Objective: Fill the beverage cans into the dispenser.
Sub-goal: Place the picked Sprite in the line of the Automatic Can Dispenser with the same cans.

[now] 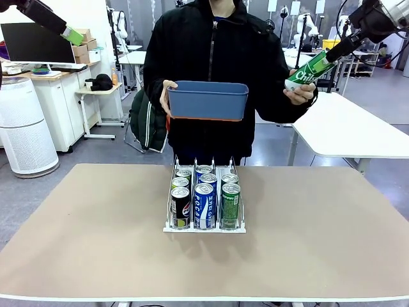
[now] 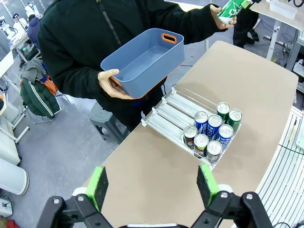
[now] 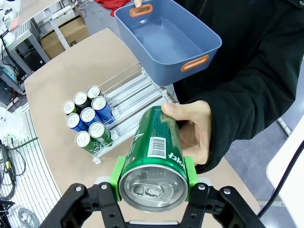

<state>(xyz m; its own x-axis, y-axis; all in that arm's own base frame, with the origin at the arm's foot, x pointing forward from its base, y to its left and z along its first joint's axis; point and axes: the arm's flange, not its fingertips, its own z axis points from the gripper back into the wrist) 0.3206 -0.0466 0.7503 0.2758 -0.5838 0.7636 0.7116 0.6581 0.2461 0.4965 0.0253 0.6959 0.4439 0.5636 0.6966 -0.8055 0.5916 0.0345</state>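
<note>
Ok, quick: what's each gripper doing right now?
Left gripper: open, empty.
Right gripper: closed on the green can, which the person's hand also holds.

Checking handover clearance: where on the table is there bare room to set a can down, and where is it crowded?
The table is bare left, right and in front of the dispenser. The dispenser's near ends are crowded with beverage cans; its lanes lie bare behind them. Above, the person's blue bin sits empty.

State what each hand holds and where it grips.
Right hand: green can, clamped at its top end; a person's hand holds its base. Left hand: nothing.
</note>
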